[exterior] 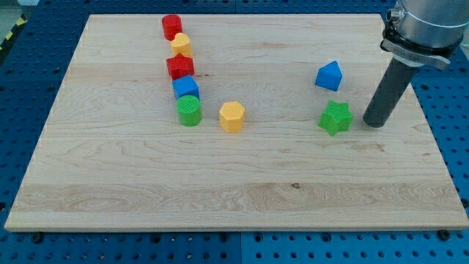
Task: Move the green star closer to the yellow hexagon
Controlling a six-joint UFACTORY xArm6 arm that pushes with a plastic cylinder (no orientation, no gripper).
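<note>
The green star (pixel 335 117) lies right of the board's middle. The yellow hexagon (pixel 231 116) lies near the middle, well to the star's left at about the same height in the view. My tip (pixel 374 122) rests on the board just right of the green star, with a small gap between them. The dark rod rises from it toward the view's top right.
A blue block (pixel 329 76) sits just above the star. A column at the upper left holds a red cylinder (pixel 171 27), a yellow block (pixel 181 45), a red star (pixel 179 67), a blue block (pixel 185 88) and a green cylinder (pixel 189 111), which sits just left of the hexagon.
</note>
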